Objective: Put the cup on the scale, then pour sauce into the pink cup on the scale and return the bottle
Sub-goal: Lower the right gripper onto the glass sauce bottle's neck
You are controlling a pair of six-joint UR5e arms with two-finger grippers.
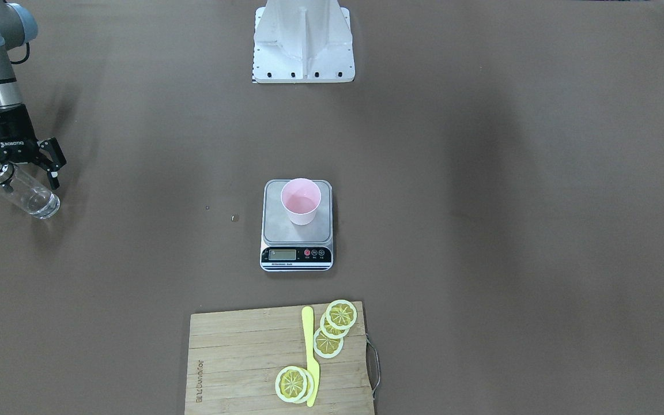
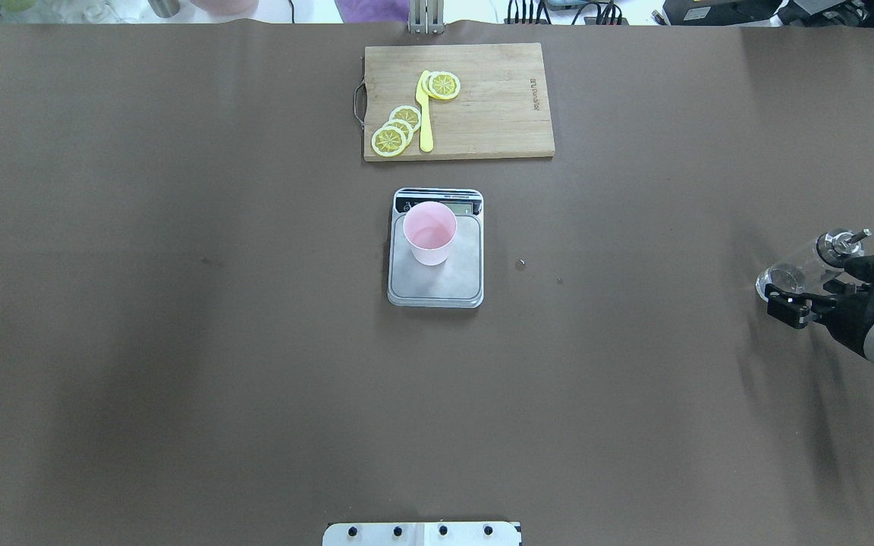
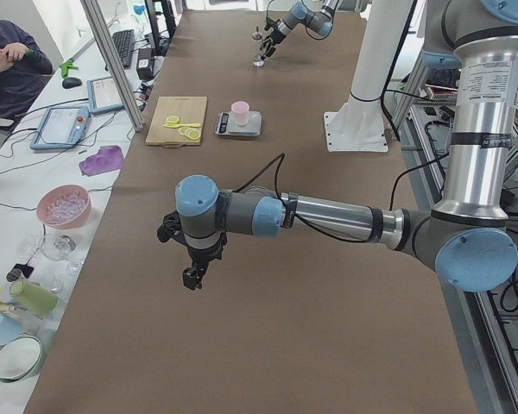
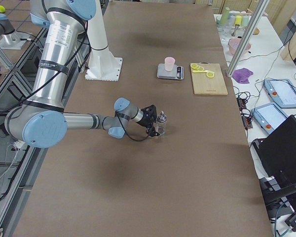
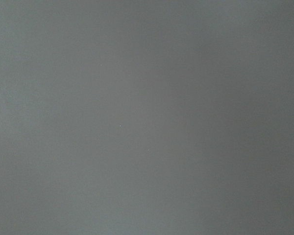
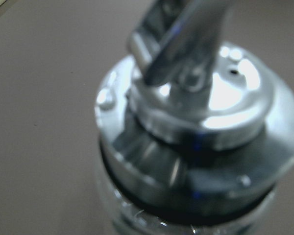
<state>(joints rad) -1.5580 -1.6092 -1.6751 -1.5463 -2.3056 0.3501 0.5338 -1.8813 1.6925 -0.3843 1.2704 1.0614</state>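
**One cup on one scale, one bottle out to the right**

From across the counter (image 1: pixel 482 173): one pink cup (image 1: pixel 301 200) sits on the one scale (image 1: pixel 277 229), at about the middle of the platform. One bottle (image 1: pixel 32 199) is way out by the picture's left edge. The right gripper (image 1: pixel 18 170) is at its neck, fingers spread wider than the glass, not pinching. A big bare stretch lies between bottle and scale, just two tiny specks (image 1: pixel 235 218). Nearest me there's one cutting board (image 1: pixel 234 357) cut off by the frame, one yellow knife (image 1: pixel 309 357) and five lemon slices (image 1: pixel 342 314).

Overhead: board at the far edge, scale mid-counter, and the whole left half is open brown surface.

From the left end: the left gripper (image 3: pixel 192 278) hangs over bare counter, well apart from the scale. Released or clenched, I cannot tell. One person (image 3: pixel 9 60) sits beyond the counter's edge.

From the right end: the bottle stands upright, with open room on every side.

Left wrist: flat grey surface only.

Right wrist: a blurred metal cap (image 6: pixel 225 98) and spout (image 6: pixel 181 39) fill the frame.
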